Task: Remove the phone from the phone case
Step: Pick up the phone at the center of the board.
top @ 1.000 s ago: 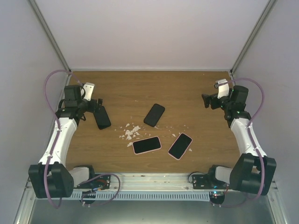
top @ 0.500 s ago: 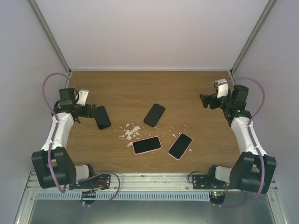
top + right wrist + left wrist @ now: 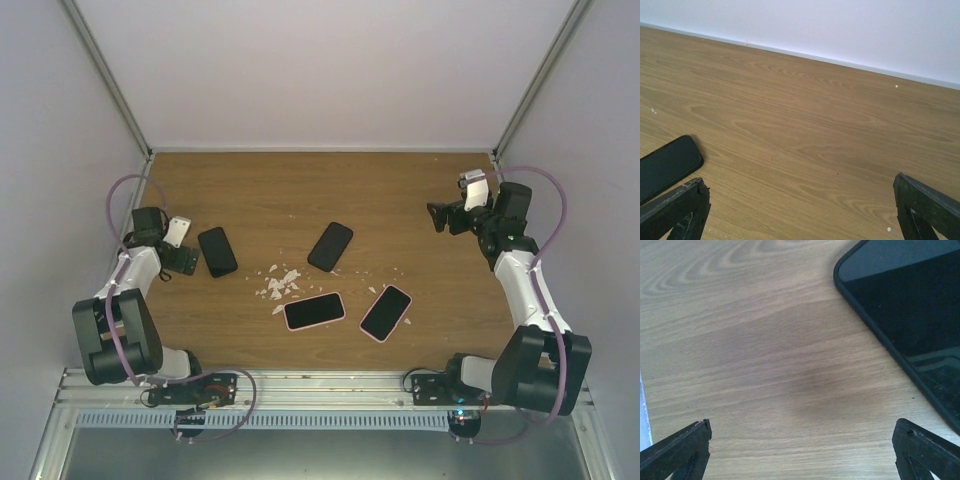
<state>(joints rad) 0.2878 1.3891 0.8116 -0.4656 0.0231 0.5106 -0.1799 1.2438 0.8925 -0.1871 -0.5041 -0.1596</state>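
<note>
Wood-grain surface (image 3: pixel 400 200), white walls (image 3: pixel 320 70), white crumbs (image 3: pixel 280 284) mid-surface. Flat at left, screen up: black-cased phone (image 3: pixel 217 251), just right of left jaws. Both left jaws and right jaws wide open, empty.

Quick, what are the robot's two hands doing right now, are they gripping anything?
Left gripper: open, holding nothing; a black phone lies close by.
Right gripper: open, holding nothing.
</note>
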